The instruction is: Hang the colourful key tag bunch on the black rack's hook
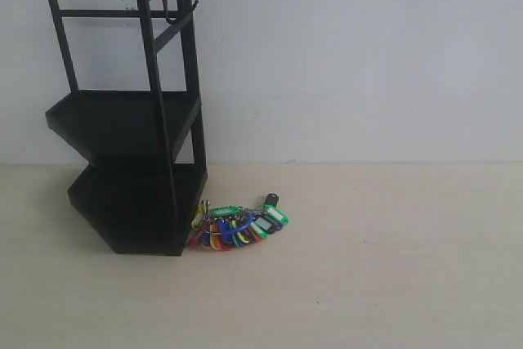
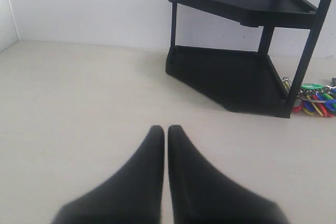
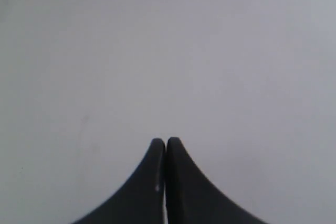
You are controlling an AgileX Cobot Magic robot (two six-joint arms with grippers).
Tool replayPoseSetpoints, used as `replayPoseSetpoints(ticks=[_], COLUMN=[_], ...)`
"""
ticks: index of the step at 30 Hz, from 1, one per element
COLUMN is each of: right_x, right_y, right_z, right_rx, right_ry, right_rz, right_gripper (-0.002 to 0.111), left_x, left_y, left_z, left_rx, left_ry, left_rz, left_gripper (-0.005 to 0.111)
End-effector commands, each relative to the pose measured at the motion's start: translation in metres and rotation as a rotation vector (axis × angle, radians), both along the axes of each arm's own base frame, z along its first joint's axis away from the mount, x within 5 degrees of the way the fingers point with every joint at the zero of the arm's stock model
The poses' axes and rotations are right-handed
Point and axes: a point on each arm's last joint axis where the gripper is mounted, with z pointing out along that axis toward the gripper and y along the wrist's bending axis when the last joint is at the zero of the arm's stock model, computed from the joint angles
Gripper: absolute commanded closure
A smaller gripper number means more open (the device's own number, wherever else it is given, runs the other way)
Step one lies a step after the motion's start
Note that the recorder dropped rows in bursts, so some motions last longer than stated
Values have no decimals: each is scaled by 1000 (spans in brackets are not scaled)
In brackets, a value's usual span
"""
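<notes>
1. Colourful key bunch (image 1: 237,226) flat on the table (image 1: 392,267), just beside the rack (image 1: 122,120)'s foot, near the far edge, left of middle.
2. Hook (image 1: 173,14) up top bare; nothing done yet.
3. Left pincer (image 2: 166,129) and right pincer (image 3: 166,141) fully closed, holding nothing.
4. Left to do: grasp, lift, hang.

The picture's edge cuts off the black rack (image 2: 226,72) above its upper shelf in the left wrist view, leaving its top rails unseen. The colourful key tag bunch (image 2: 314,101) runs out of the same picture, partly hidden behind a rack post. The left gripper (image 2: 166,128) blurs toward its base; the right gripper (image 3: 166,140) is likewise cut off. In the exterior view the hook (image 1: 167,12) is too thin to read clearly.
</notes>
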Motion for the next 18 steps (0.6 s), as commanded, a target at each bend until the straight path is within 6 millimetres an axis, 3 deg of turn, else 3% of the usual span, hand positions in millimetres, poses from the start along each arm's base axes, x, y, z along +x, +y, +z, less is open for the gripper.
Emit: replayPoseSetpoints(ticks=[1,4,5,7,10,13,15,16,18], right_x=[15,37,51,71,88,107,125,142,172], right_y=[4,7,9,12,15,35,58,70,85], right_z=[38,50,49,40,27,15,6,-2,-21], right_rx=[-26,-66,-87,-107,-48,-185,-358,-308,-253], right_ry=[396,763,953,1157,1311,1418,1434,1478,1546], right_rz=[39,50,55,58,101,279,509,623,653], right_gripper=[108,108,108,108,108,108,108,108,99], left_x=[0,0,0,0,0,0,0,0,0], left_y=[-1,-1,-1,-1,-1,-1,-1,-1,-1], left_z=[1,1,1,1,1,1,1,1,1], left_rx=[-7,-7,-7,-7,-7,-7,-7,-7,-7], left_ry=[-2,-2,-2,-2,-2,-2,-2,-2,-2], left_rz=[-8,-8,-8,-8,-8,-8,-8,-8,-8], left_gripper=[102,102,102,102,102,102,102,102,102])
